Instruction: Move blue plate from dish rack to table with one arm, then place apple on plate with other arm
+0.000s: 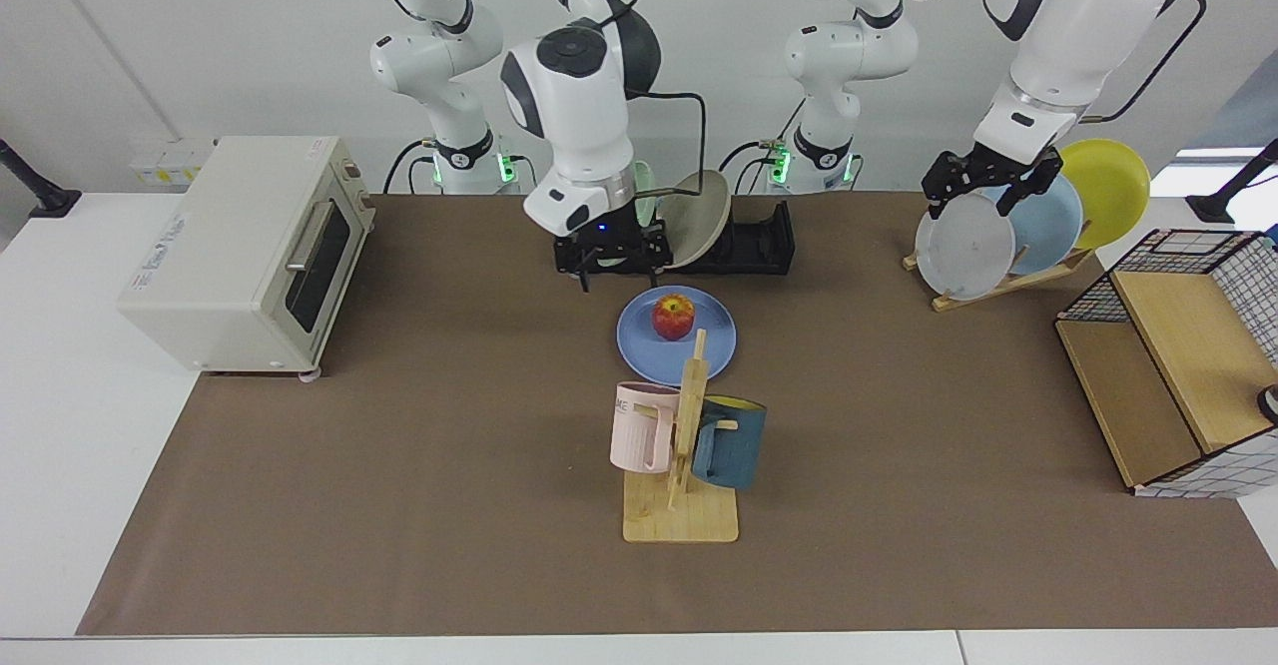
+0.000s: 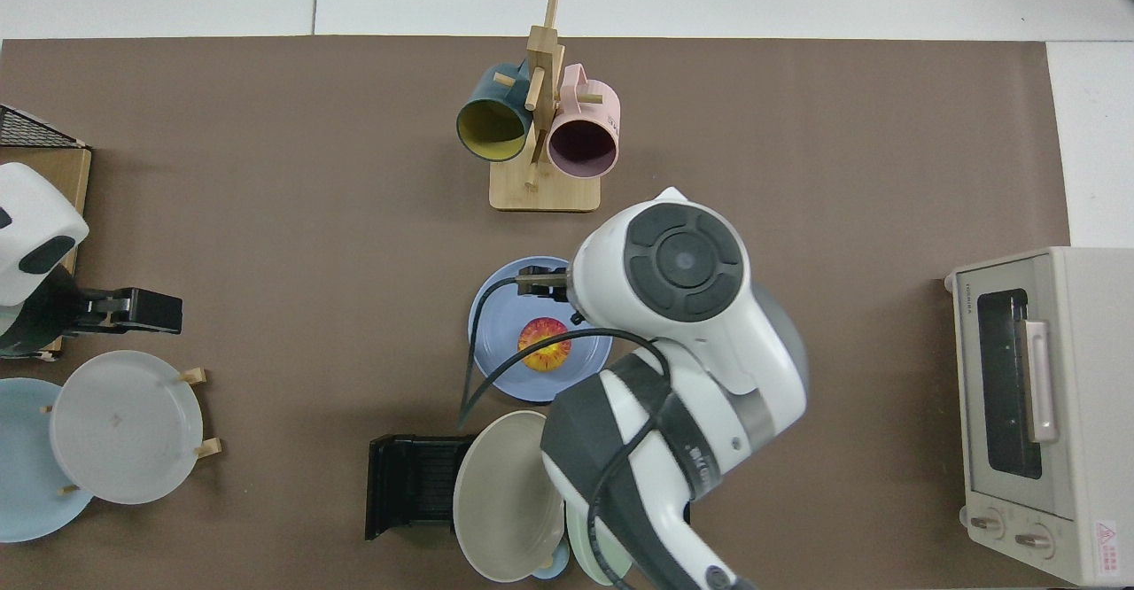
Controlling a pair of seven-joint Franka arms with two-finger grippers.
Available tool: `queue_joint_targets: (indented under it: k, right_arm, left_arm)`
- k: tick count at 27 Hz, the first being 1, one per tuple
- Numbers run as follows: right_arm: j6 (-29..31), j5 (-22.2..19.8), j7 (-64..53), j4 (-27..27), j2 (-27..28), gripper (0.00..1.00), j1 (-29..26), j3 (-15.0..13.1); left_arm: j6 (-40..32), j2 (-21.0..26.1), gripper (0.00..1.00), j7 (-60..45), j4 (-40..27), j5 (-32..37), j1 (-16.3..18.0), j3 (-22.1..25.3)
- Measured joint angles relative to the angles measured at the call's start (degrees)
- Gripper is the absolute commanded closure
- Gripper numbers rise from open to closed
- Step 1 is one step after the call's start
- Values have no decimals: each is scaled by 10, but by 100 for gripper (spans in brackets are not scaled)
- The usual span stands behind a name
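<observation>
The red and yellow apple rests on the blue plate, which lies flat on the brown mat of the table just in front of the black dish rack. My right gripper hangs open and empty above the mat, up and to the left of the apple in the facing view; in the top view its fingers are just beside it. My left gripper waits open beside the grey plate on the wooden rack.
A beige plate and a pale green one stand in the dish rack. A wooden mug stand with two mugs is in front of the blue plate. A toaster oven stands far left, a wire-and-wood shelf far right.
</observation>
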Motion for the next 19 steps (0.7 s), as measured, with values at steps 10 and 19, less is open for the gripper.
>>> queue_joint_targets:
  k: [10,19]
  right_arm:
    - [-30,-22,-223,0,-37,0,-142,-3]
    - [-59,-42,-292,-1,-65,0,-210,-3]
  left_arm:
    - [0,0,0,0,0,-3,0,0]
    - [0,0,0,0,0,-4,0,0]
